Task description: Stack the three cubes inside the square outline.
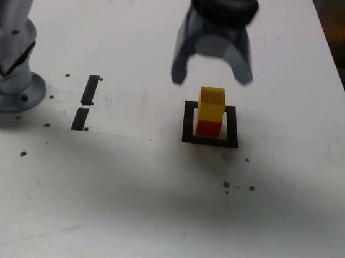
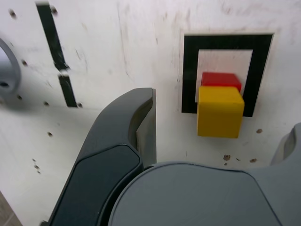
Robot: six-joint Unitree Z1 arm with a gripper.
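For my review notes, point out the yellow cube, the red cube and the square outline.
Yellow cube (image 1: 211, 108): exterior view, its front face.
Red cube (image 1: 208, 129): exterior view, its front face below the yellow cube.
Square outline (image 2: 189, 75): wrist view, one side of its black tape.

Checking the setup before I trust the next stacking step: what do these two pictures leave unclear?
- Red cube: its top is mostly covered by the yellow cube in both views.
- Hand: blurred in the exterior view; in the wrist view one finger is cut off by the picture's edge.
- Arm above the hand: cut off by the exterior view's top edge.
- Green cube: in neither view, so its place is unknown.
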